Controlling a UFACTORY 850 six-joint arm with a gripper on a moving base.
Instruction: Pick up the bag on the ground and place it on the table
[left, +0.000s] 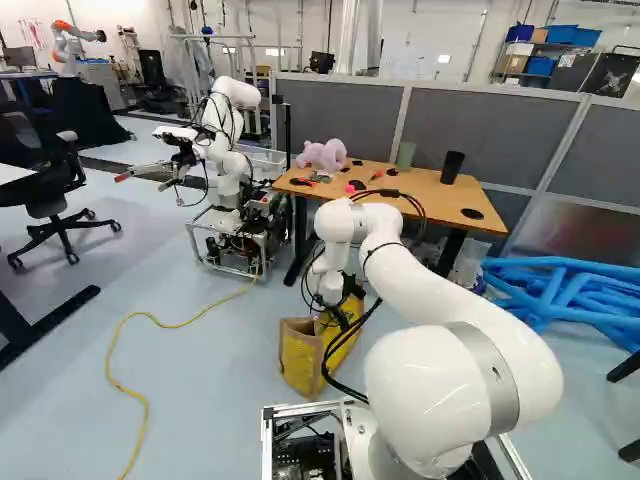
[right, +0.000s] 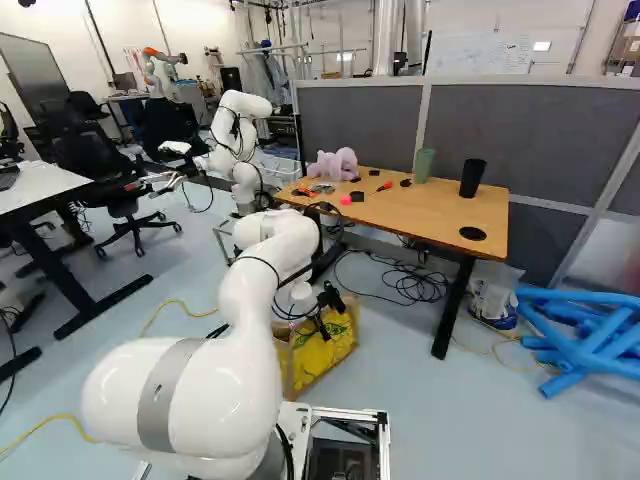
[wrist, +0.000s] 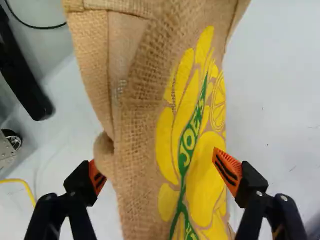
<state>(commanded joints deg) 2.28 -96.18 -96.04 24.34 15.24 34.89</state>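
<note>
Reaches down with the white arm (left: 450, 310) to the tan and yellow bag (left: 302, 360), upright on the floor (left: 210, 390) near the base (right: 350, 411) and on the near side of the wooden desk (right: 430, 215). Has the fingers (right: 331, 299) released and spread wide, one toward each side of the bag, with orange pads (wrist: 227, 170) turned inward. In the wrist view, shows one pad over the edge of the bag's printed face and the other partly behind a rounded fold; cannot tell about contact with the cloth. On the coarse weave, shows yellow shapes and a green strip of lettering.

On the desk, displays a pink plush toy (right: 333, 165) near one end, then a green cup (right: 424, 165) and a black cup (right: 472, 178) toward the other. Between toy and cups, shows a red and black marker (right: 384, 186). At the left of the left base view, trails a yellow cable (left: 142, 405) over the floor. Beside the desk, includes another robot (left: 228, 150) on one side and blue tubes (left: 560, 300) on the other.
</note>
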